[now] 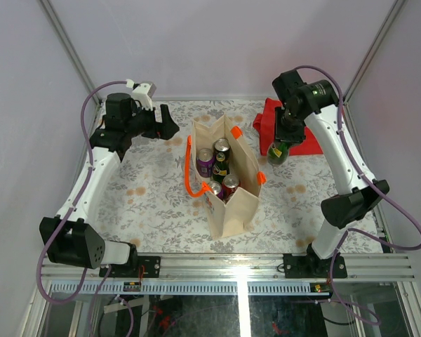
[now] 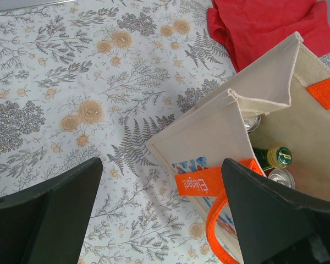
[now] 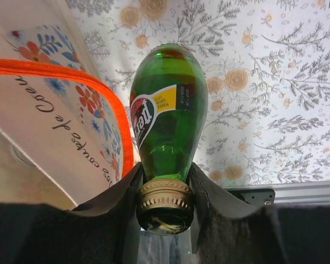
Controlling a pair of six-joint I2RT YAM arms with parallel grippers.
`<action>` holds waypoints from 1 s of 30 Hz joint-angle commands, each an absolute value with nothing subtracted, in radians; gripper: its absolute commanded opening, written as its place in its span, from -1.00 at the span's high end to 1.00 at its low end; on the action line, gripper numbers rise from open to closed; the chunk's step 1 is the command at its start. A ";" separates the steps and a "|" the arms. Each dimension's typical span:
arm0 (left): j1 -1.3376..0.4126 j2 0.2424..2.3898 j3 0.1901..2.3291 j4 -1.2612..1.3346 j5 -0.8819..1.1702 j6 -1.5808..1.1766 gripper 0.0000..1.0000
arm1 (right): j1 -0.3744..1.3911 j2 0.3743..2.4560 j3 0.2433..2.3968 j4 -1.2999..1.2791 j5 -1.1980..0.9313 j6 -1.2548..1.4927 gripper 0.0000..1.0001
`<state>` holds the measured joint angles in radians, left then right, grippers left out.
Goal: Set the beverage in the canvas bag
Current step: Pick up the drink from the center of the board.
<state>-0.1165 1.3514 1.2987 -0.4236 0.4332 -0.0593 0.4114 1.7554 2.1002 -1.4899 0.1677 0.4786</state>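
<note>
Upper left of the overhead view: the left arm (image 1: 91, 175) hangs back, jaws spread wide and holding nothing, over bare counter (image 1: 147, 196) just beside the bag's far corner. Centre frame, the canvas bag (image 1: 242, 203) stands with its mouth open, cans (image 1: 222, 149) upright inside and an orange handle (image 1: 188, 168) drooping over the left rim. Upper right, here's the action: the right arm's jaws are clamped on the gold cap of the green bottle (image 1: 278, 152), which is just right of the bag at the edge of the red cloth (image 1: 266, 116). Its base is off the counter.

In the wrist view the bottle (image 3: 168, 126) points straight out from the grip, with the bag's printed wall at frame left.

To do this well, I'd lift until the base is clearly above the rim. Then travel left slowly, because a cap-only hold could let the bottle swing. Aim for any gap beside the cans, keep off the handles, and lower until the bottle is supported before letting go.
</note>
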 commanded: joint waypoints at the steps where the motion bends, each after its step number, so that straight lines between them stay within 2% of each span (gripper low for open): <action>1: -0.115 1.328 1.294 -0.411 0.429 -0.074 -0.79 | 0.406 1.706 2.204 -1.464 0.192 0.453 1.00; 30: -0.113 1.333 1.297 -0.411 0.432 -0.076 -0.79 | 0.406 1.598 2.254 -1.372 0.103 0.428 1.00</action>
